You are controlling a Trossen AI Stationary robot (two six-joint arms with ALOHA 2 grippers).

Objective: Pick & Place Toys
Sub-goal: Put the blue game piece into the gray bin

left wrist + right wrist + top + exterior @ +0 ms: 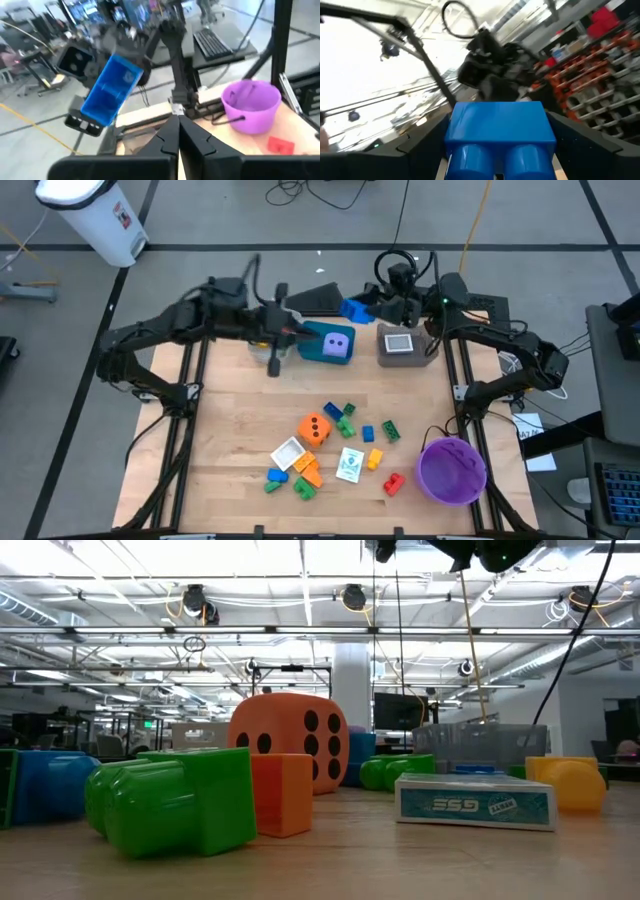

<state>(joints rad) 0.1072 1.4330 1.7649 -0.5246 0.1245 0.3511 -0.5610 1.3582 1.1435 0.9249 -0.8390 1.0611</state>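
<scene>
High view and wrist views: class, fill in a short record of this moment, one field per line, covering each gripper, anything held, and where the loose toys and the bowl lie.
left gripper: shut, holding nothing, raised over the table's far side
right gripper: raised at the far side, closed on a blue brick
purple die: in the teal tray, far side
loose toys: orange die, small bricks and cards, near middle of the table
purple bowl: near right corner
</scene>
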